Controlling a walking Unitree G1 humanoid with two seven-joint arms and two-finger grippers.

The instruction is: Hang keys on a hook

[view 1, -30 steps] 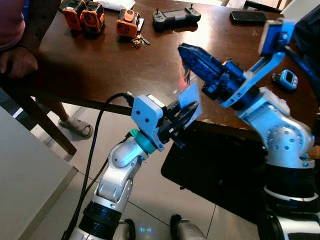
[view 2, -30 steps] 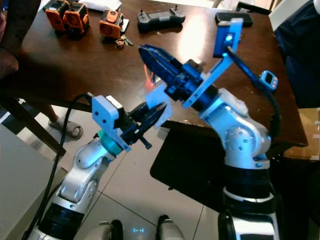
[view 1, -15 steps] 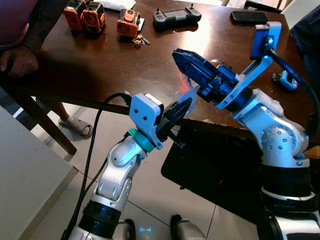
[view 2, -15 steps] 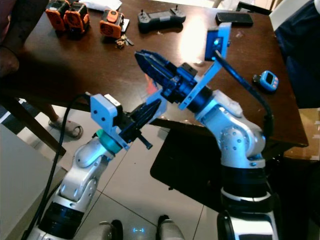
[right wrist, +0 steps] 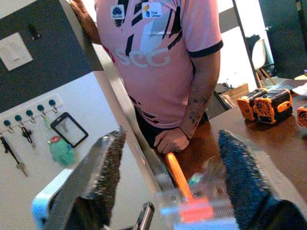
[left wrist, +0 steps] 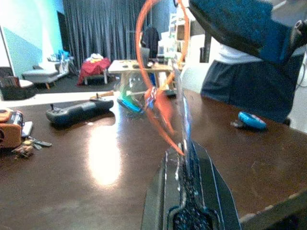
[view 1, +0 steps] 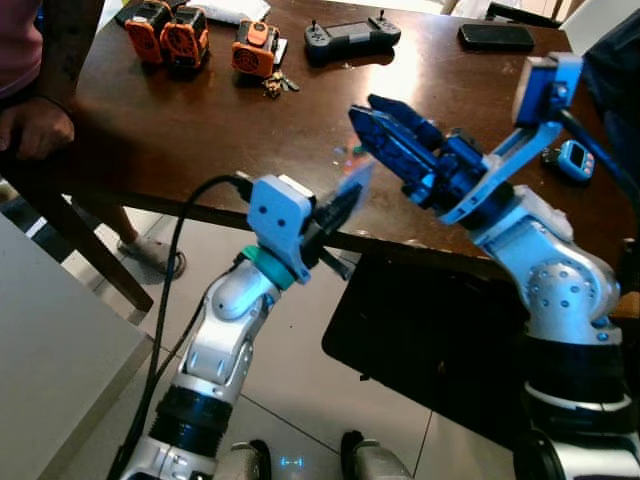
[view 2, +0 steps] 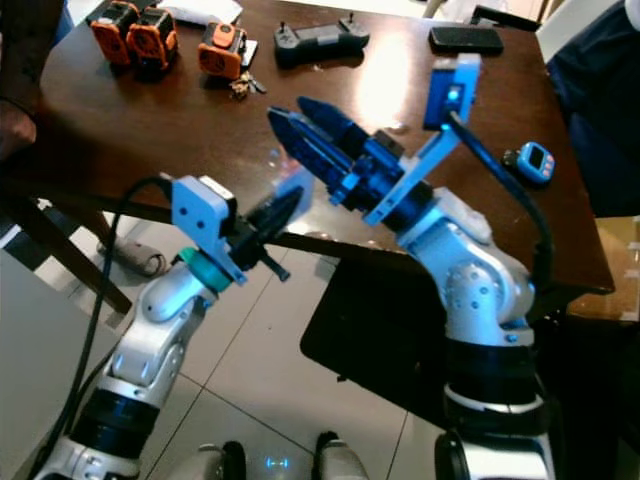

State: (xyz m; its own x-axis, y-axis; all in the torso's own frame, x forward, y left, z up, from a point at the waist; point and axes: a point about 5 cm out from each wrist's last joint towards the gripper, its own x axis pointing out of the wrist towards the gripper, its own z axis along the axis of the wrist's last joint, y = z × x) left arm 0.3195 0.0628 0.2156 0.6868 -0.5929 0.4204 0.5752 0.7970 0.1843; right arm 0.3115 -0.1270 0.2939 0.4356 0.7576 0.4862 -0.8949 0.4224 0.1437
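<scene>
My left gripper is shut on a clear plastic tag with an orange loop, held up at the front edge of the brown table. My right gripper hovers open just above and behind it; the tag and loop sit below its two wide-apart fingers. A small bunch of keys lies on the table beside an orange battery pack. In the right wrist view, a row of wall hooks carries keys and a badge.
A person in a pink shirt leans a hand on the table's left end. On the table are orange battery packs, a black controller, a phone and a blue gadget. A black panel stands below.
My left arm has moved the tag slightly left, at the table edge under the right gripper. The right arm has barely moved.
</scene>
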